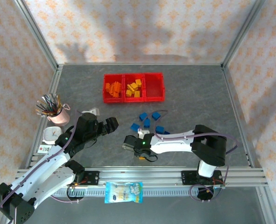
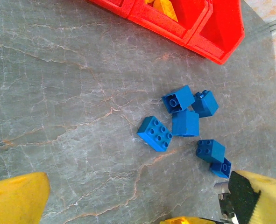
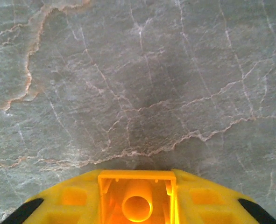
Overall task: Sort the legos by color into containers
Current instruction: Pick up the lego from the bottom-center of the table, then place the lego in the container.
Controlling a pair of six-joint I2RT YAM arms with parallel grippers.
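Note:
Three joined red containers (image 1: 134,99) stand at the back; the left one holds orange legos (image 1: 113,88), the middle one yellow legos (image 1: 134,87). Several blue legos (image 1: 147,122) (image 2: 185,122) lie loose on the table in front of them. My right gripper (image 1: 129,143) (image 3: 137,176) sits low over the table in front of the blue group, shut on an orange-yellow lego (image 3: 137,205) whose hollow underside faces the camera. My left gripper (image 1: 107,125) (image 2: 138,205) hovers open to its left, its yellow fingers (image 2: 16,196) wide apart with bare table between them.
A pink cup of pens (image 1: 54,112) and a white timer (image 1: 50,135) stand at the left edge. A snack packet (image 1: 123,192) lies on the front rail. A small orange piece (image 1: 141,157) shows under the right wrist. Metal frame posts bound the table.

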